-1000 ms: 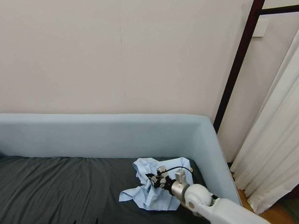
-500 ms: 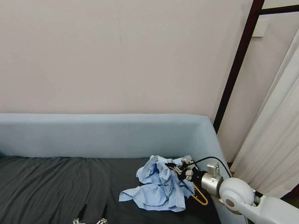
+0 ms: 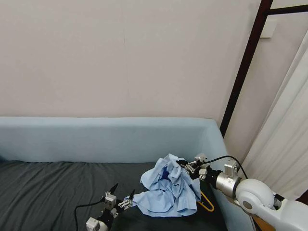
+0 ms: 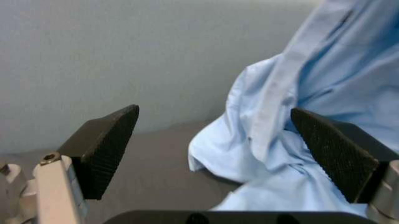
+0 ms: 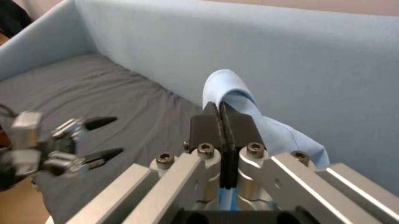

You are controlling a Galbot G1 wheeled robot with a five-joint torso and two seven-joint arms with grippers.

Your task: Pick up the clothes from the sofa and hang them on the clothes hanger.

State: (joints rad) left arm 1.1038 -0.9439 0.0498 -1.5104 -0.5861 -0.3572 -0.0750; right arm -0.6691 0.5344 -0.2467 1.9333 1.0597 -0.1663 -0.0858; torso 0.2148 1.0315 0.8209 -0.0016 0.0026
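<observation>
Fingers (image 5: pixel 206 128): right gripper's (image 3: pixel 182 167) clamped on shirt (image 3: pixel 163 192); left gripper's (image 3: pixel 124 189) spread.
Shirt: hoisted higher above sofa (image 3: pixel 96 139), pickup begun; left gripper arrives, 8 o'clock.

The left gripper (image 4: pixel 213 112) has its jaws spread wide, with nothing pinched between them. Its 2 black pads (image 4: pixel 109 149) have a fine ribbed texture and face each other across the gap. Ahead of the gripper hangs a light blue garment (image 4: pixel 268 140), creased and folded, rising up and away from the tool. Its lower edge lies on the dark grey seat (image 4: pixel 156 186). The cloth fills the part of the gap nearer one pad and passes behind that finger. Whether it touches the pad cannot be told. It stays well apart from the other pad. Beyond the fingers stands the pale blue-grey sofa backrest (image 4: pixel 124 56), which meets the seat just ahead of the fingertips.
</observation>
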